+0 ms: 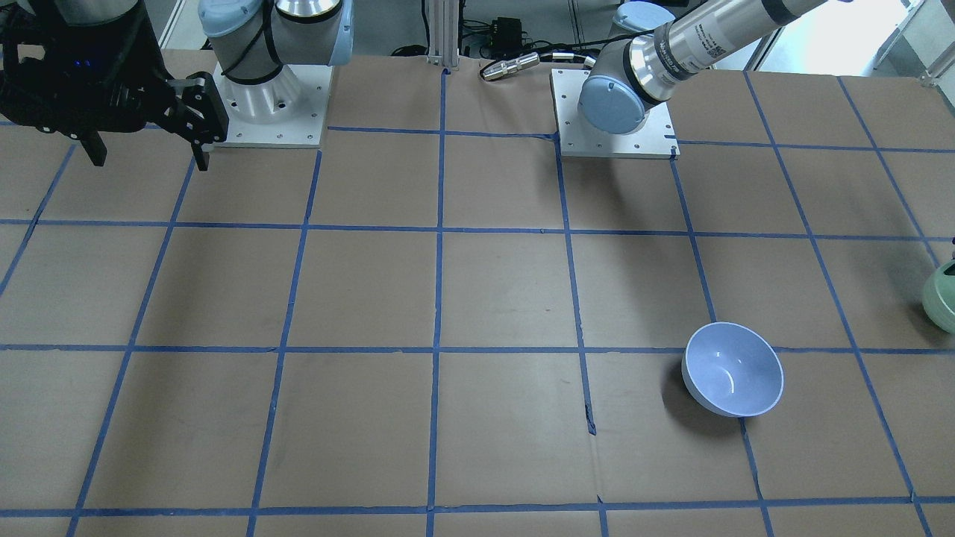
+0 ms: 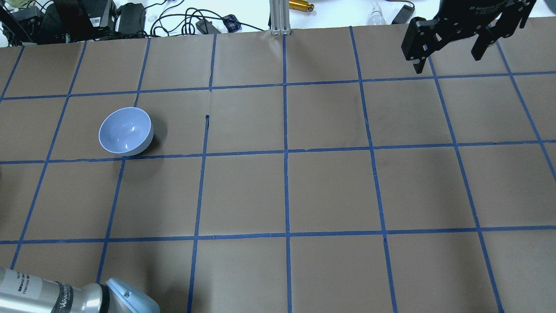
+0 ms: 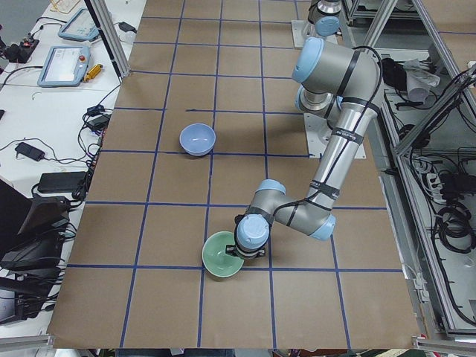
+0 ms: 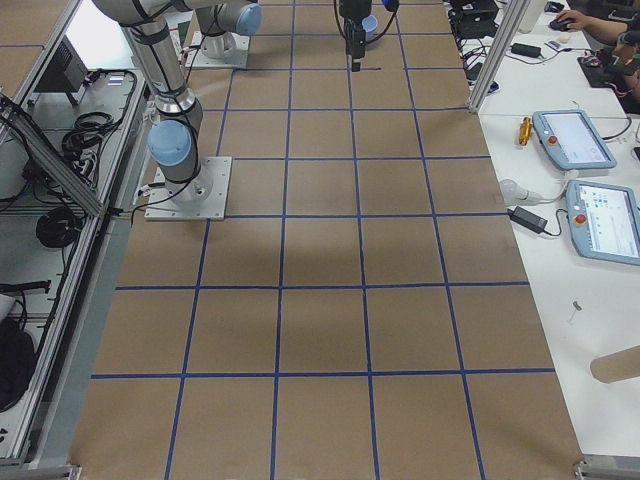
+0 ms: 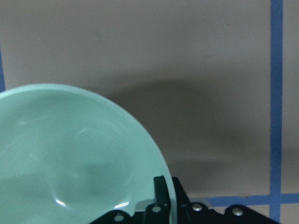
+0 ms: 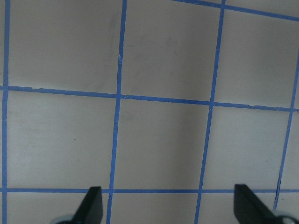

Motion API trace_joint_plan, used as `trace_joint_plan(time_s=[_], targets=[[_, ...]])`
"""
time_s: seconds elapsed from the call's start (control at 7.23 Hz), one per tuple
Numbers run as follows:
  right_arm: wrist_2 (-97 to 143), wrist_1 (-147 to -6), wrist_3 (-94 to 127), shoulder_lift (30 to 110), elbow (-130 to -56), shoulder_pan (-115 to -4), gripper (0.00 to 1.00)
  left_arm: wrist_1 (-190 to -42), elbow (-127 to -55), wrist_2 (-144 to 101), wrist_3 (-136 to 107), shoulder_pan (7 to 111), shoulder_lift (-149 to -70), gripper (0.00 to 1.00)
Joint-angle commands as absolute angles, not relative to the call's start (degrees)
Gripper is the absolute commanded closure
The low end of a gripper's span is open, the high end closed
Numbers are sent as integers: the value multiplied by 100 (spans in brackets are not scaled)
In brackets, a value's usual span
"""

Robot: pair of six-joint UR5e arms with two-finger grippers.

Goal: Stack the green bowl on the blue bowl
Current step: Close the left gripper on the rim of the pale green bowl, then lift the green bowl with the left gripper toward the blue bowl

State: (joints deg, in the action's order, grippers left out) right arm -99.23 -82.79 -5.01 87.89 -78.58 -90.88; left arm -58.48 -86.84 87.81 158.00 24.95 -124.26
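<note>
Brown paper table [image 2: 330,187] with blue tape lines [image 2: 285,152], blue bowl [image 2: 125,131] on its left half, green bowl [image 3: 222,256] well apart at the left end, left gripper [image 5: 169,192] holding its rim, right gripper [image 6: 168,196] wide open, desk with screens [image 4: 575,140] beside.

Silver tubes [image 1: 701,37], pale-blue joint caps [image 1: 610,104], black right hand [image 2: 448,61], white base plates [image 1: 298,123].

Green bowl [image 1: 941,298]: cut by the front view's right edge. Left gripper [image 5: 164,198]: mostly below the wrist view's frame; closed on the rim, holding the bowl.
</note>
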Motion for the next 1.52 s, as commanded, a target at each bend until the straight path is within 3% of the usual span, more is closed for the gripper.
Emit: trace_joint_plan(time_s=[0.0,0.83,1.38], targets=[[-9923,-8279,-501,8789,-7857,-9088,0,-5845,-8675,8780,15803,2496,-12402,100],[-9923,-8279,-501,8789,-7857,-9088,0,-5941,-8613,8702,15724,2846,-11902,100],[-9923,-8279,-501,8789,-7857,-9088,0,-6811,-8683,8456,14630,4451,-11076,100]])
